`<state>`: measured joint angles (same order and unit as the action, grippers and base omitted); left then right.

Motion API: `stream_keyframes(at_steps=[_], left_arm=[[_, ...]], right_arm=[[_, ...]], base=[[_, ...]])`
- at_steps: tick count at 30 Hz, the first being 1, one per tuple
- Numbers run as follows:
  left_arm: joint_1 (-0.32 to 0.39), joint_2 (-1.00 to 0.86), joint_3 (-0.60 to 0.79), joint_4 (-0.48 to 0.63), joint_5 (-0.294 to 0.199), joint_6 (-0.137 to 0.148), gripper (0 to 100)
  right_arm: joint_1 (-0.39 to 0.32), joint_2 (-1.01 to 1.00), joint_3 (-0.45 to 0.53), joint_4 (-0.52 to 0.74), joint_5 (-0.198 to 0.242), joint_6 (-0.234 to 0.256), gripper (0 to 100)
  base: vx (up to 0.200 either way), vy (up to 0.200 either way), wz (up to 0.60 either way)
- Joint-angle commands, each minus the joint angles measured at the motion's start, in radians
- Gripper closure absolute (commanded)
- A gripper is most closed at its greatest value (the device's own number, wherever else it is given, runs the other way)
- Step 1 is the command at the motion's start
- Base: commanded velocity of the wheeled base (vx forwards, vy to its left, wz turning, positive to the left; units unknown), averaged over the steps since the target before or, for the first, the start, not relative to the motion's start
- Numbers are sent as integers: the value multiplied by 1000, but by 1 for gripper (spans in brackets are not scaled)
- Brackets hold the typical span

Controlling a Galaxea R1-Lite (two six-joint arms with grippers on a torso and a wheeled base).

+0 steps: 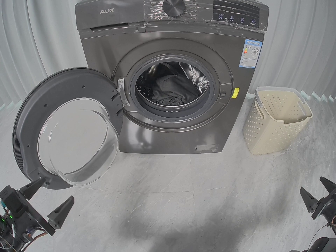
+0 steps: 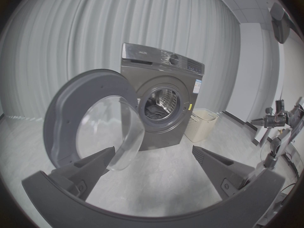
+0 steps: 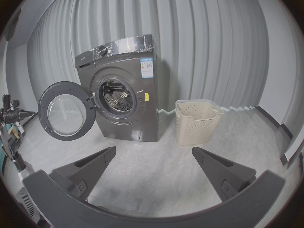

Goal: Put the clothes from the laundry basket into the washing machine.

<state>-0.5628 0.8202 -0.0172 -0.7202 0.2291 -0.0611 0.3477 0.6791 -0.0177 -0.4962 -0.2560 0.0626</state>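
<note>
The grey washing machine (image 1: 164, 70) stands ahead with its round door (image 1: 66, 126) swung wide open to the left. Dark clothes (image 1: 173, 90) lie inside the drum (image 2: 155, 111). The cream laundry basket (image 1: 278, 118) stands on the floor right of the machine, and its inside looks bare (image 3: 196, 119). My left gripper (image 1: 52, 198) is low at the front left, open and holding nothing, just below the door's edge. My right gripper (image 1: 320, 191) is low at the front right, open with nothing between its fingers.
Pale marble-patterned floor (image 1: 185, 196) stretches between me and the machine. Grey pleated curtains (image 1: 38, 35) hang behind. The open door (image 2: 91, 117) juts out close to my left gripper. My right arm (image 3: 11, 124) is off to the side.
</note>
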Motion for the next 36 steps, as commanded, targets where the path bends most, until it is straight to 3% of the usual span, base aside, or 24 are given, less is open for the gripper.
stream_keyframes(at_steps=[1, 6, 10, 12, 13, 15, 17, 18, 21, 22, 23, 27, 28, 31, 36], left_arm=[[146, -239, 17, 131, 2, -17, 0], [268, -368, 17, 246, -10, -16, 0], [345, -458, 17, 351, -17, -17, 0], [357, -470, 17, 364, -17, -16, 0], [396, -516, 17, 413, -27, -14, 0], [411, -535, 17, 429, -39, -9, 0], [480, -596, 17, 466, -105, -3, 0], [498, -621, 17, 472, -129, -2, 0], [570, -728, 17, 512, -214, 14, 0], [570, -728, 17, 512, -214, 14, 0], [597, -779, 17, 562, -261, 35, 0], [593, -770, 17, 605, -254, 30, 0], [578, -788, 17, 645, -263, 35, 0], [561, -820, 13, 668, -303, 30, 0], [560, -820, 14, 734, -246, 58, 0]], right_arm=[[-108, -279, 18, 131, 14, -26, 0], [-153, -435, 13, 246, 24, -43, 0], [-245, -484, 15, 283, 34, -72, 0], [-257, -494, 16, 288, 43, -81, 0], [-292, -538, 16, 331, 96, -95, 0], [-303, -564, 16, 358, 123, -96, 0], [-343, -679, 1, 485, 222, -98, 0], [-345, -679, -8, 505, 241, -95, 0], [-345, -679, 1, 489, 219, -89, 0], [-345, -679, 1, 489, 219, -89, 0], [-345, -679, 16, 452, 210, -84, 0], [-343, -679, 18, 450, 210, -66, 0], [-343, -679, 16, 481, 218, -18, 0], [-345, -679, 16, 493, 221, -29, 0], [-345, -679, 18, 498, 250, -67, 0]], base=[[0, 0, 0], [0, 0, 0], [0, 0, 0], [0, 0, 0], [0, 0, 0], [0, 0, 0], [0, 0, 0], [0, 0, 0], [0, 0, 0], [0, 0, 0], [0, 0, 0], [0, 0, 0], [0, 0, 0], [0, 0, 0], [0, 0, 0]])
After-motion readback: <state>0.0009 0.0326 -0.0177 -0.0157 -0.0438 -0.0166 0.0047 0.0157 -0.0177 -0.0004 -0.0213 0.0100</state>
